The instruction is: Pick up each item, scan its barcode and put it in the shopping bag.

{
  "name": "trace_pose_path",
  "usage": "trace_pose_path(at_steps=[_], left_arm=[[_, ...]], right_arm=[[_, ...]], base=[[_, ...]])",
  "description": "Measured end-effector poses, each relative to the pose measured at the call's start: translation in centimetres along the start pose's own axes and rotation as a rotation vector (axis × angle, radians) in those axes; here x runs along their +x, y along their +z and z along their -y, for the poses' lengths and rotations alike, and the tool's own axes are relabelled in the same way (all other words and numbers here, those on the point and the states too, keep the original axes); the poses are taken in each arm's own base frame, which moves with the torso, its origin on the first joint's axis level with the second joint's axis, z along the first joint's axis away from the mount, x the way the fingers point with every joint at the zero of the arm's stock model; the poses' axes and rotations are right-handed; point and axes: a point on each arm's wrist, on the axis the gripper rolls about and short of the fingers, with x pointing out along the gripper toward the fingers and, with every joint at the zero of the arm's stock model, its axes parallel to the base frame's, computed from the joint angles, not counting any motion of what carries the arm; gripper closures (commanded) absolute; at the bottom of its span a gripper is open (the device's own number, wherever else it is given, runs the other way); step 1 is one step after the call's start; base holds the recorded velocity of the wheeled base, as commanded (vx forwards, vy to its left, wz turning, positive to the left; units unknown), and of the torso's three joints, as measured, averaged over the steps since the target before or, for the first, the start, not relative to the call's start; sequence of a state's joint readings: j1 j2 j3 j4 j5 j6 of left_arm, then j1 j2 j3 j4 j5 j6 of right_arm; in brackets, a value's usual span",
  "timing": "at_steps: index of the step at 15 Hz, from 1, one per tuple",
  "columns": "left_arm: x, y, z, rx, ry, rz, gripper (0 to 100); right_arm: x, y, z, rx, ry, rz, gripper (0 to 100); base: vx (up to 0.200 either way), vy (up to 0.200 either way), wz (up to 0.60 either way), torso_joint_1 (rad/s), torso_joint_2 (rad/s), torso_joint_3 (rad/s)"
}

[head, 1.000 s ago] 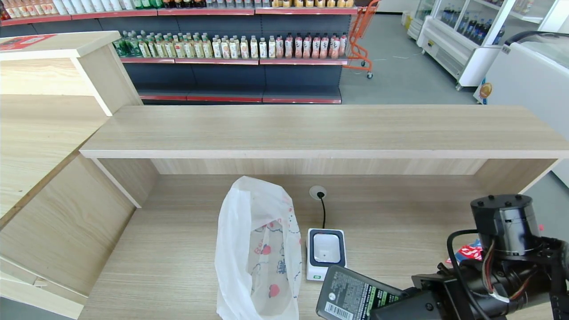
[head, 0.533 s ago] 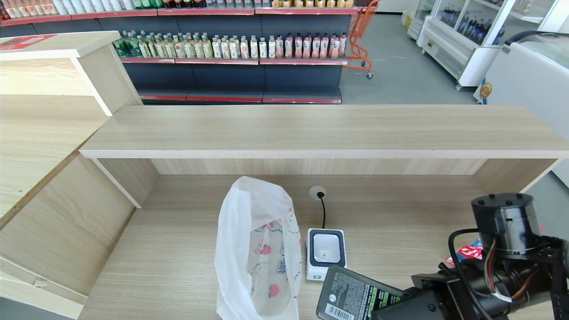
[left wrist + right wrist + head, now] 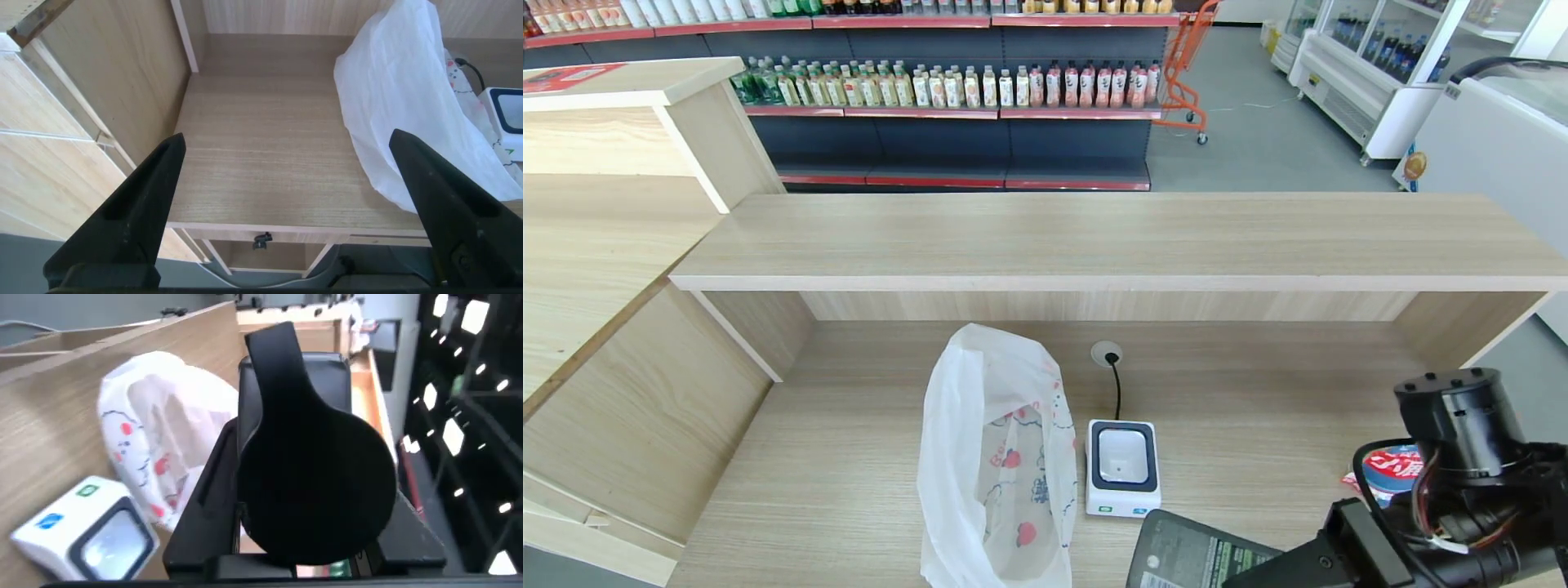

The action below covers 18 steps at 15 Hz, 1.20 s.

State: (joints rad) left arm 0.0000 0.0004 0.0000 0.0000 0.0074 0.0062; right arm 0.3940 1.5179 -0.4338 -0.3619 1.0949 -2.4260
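**Q:** Where is the item relative to the tool?

**A:** The right gripper (image 3: 1251,573) is clamped on a dark flat bottle (image 3: 1192,554). The bottle sticks out left from the fingers, printed face up. In the right wrist view the bottle's round black cap with its spout shows between the fingers.

**Q:** And relative to the scanner?

**A:** The bottle's far left corner sits just near of the scanner (image 3: 1123,467), at its near right corner. Its height over the desk (image 3: 849,457) cannot be told.

**Q:** Left arm?

**A:** The left gripper (image 3: 288,139) has its fingers spread wide with nothing between them. It is at the near left, with the desk's near edge under it.

**Q:** Bag?

**A:** The shopping bag (image 3: 996,457) stands just left of the scanner, touching or nearly so, with its mouth open upward.

**Q:** Edges?

**A:**
- Far side: a raised ledge (image 3: 1111,237) overhangs the back of the desk.
- Left side: a side panel (image 3: 645,408) closes it off.
- The scanner's cable (image 3: 1116,392) runs far to a hole in the desk.

**Q:** Open room?

**A:**
- Bare wood runs from the bag left to the side panel.
- There is a bare strip far of the bag and the scanner.
- There is a stretch right of the scanner, as far as a red-and-blue packet (image 3: 1388,465) half hidden behind the right arm.
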Motion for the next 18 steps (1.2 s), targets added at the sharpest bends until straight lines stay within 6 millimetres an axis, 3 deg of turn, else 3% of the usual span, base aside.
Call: trace_pose_path(at_steps=[4,8,11,14,18], left_arm=[[0.0,0.0,0.0,0.0,0.0,0.0,0],[0.0,0.0,0.0,0.0,0.0,0.0,0],[0.0,0.0,0.0,0.0,0.0,0.0,0],[0.0,0.0,0.0,0.0,0.0,0.0,0],[0.0,0.0,0.0,0.0,0.0,0.0,0]], right_arm=[[-4.7,1.1,-0.4,0.555,0.022,-0.229,100],[-6.2,1.6,0.5,1.222,-0.095,-0.307,100],[-7.1,-0.2,1.9,1.724,-0.238,-0.377,100],[-7.3,-2.7,1.2,2.117,-0.382,-0.434,100],[-5.4,-6.0,-1.6,2.332,-0.445,-0.542,100]], base=[[0.0,0.0,0.0,0.0,0.0,0.0],[0.0,0.0,0.0,0.0,0.0,0.0],[0.0,0.0,0.0,0.0,0.0,0.0],[0.0,0.0,0.0,0.0,0.0,0.0],[0.0,0.0,0.0,0.0,0.0,0.0]])
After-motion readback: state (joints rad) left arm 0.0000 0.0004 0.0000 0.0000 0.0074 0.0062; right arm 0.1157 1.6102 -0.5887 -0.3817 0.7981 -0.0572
